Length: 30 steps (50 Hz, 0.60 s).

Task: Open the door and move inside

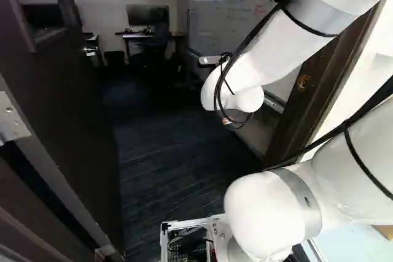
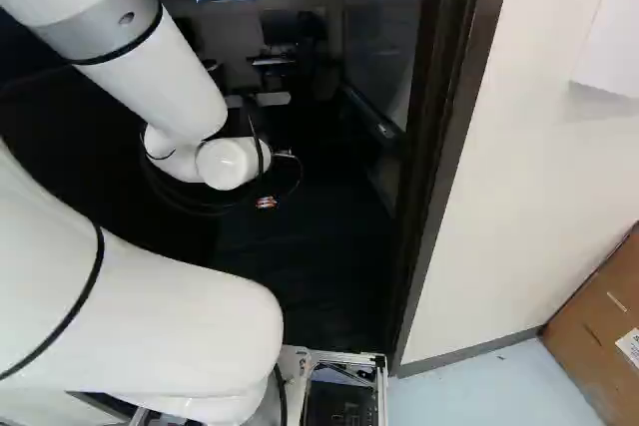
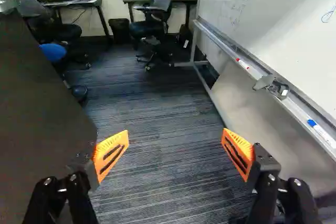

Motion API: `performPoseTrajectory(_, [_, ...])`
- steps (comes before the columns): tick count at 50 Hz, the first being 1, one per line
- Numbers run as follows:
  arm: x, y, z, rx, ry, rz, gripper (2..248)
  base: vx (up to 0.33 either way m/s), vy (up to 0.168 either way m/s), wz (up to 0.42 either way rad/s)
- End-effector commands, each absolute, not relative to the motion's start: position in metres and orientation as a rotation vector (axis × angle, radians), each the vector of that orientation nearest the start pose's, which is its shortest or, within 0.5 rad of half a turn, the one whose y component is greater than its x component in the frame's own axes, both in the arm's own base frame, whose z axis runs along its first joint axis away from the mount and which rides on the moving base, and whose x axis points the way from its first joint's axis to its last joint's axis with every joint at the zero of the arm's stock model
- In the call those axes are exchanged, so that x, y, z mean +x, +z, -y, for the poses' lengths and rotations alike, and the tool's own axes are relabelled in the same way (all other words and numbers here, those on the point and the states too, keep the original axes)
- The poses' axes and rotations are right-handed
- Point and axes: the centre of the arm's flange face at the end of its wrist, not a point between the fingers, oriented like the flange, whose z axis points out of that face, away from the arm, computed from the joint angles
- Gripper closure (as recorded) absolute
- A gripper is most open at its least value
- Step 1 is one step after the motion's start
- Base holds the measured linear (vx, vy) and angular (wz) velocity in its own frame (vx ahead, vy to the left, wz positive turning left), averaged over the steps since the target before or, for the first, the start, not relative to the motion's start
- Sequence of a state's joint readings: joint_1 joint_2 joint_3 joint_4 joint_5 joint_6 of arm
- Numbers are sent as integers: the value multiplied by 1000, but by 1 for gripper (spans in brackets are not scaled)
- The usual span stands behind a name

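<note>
- Fingers: mine [image 3: 175, 149] stand wide apart, nothing between the orange pads [image 3: 111, 153]. Not gripping the door.
- Door [image 1: 64, 108]: already swung well open, on my left. Panel upright, hinge [image 1: 11, 121] near the base, its long face running ahead into the room.
- Key relation: door face sits beside and past my left finger, not between the two. In the wrist view that finger overlaps it; can't tell if they touch.
- Opposite side: door frame [image 2: 454, 147] to the right of the arm, whiteboard [image 3: 252, 30] with its tray [image 3: 294, 109] beyond it, ahead and right of my right finger.
- Between them: dark carpet [image 3: 157, 103], leading on to desks and an office chair [image 3: 152, 27]. That's the lane.
- Step, my read: opening looks done, driving in is what's left. No grip needed; I'd go straight along the door face and keep my wrist centred.
- Risk: drift left and I scrape or push the door; drift right and arm or base could catch the frame, then the tray.
</note>
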State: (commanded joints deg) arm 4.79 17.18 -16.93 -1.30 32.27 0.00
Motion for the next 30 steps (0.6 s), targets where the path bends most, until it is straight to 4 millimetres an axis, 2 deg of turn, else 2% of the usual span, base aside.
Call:
performPoseTrajectory(18, [329,432,-29,-2588,-1694,143,3,119,3,-5])
performPoseTrajectory(30, [329,432,-29,-2588,-1694,143,3,120,29,124])
